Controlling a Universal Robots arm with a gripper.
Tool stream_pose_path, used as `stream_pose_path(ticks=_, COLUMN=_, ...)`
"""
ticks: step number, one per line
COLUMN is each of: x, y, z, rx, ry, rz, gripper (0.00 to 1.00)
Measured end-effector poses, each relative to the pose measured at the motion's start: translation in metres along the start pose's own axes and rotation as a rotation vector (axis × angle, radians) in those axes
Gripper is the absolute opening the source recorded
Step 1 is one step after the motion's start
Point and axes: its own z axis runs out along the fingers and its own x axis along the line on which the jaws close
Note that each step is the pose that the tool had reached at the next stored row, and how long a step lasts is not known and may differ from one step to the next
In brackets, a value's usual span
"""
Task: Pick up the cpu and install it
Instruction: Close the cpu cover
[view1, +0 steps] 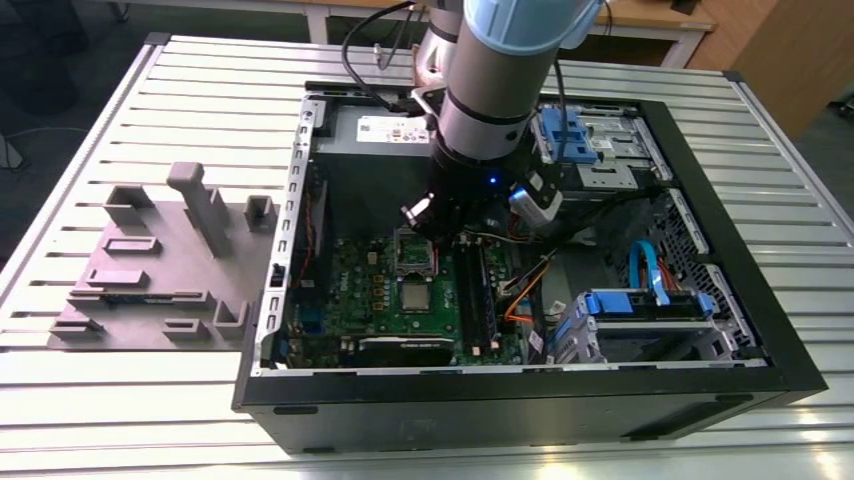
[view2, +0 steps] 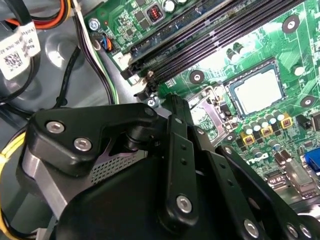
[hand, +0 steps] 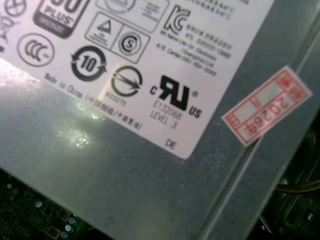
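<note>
The cpu (view1: 416, 297) is a small silvery-grey square lying flat in the metal-framed socket on the green motherboard (view1: 387, 300), inside the open black computer case (view1: 747, 300). In the second wrist view the cpu (view2: 258, 91) lies beyond the black gripper (view2: 175, 107), apart from it, with nothing on top of it. The socket's metal hold-down frame (view1: 415, 253) stands swung open beside the chip. In the exterior view the gripper (view1: 447, 225) hangs low over that open frame, between the cpu and the power supply (view1: 387, 130).
The grey power supply (hand: 150, 165) with its white label lies close to the wrist. Memory slots (view2: 200, 40) and loose cables (view2: 75, 50) run beside the gripper. Blue drive cages (view1: 641, 305) stand at the exterior view's right. A grey fixture block (view1: 160, 260) sits on the slatted table (view1: 107, 400).
</note>
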Motion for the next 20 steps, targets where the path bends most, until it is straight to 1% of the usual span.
stream_pose_path(ticks=6, x=0.0003, y=0.0002, z=-0.0003, rx=-0.0001, ry=0.0001, rz=0.000, gripper=0.10)
stream_pose_path(ticks=10, x=0.0008, y=0.0001, z=-0.0045, rx=-0.0001, ry=0.0001, rz=-0.001, gripper=0.10)
stream_pose_path(ticks=13, x=0.0013, y=-0.0006, z=-0.0058, rx=-0.0001, ry=0.0000, rz=-0.002, gripper=0.10)
stream_pose_path(ticks=20, x=0.0014, y=-0.0007, z=-0.0060, rx=0.0001, ry=0.0001, rz=-0.003, gripper=0.10)
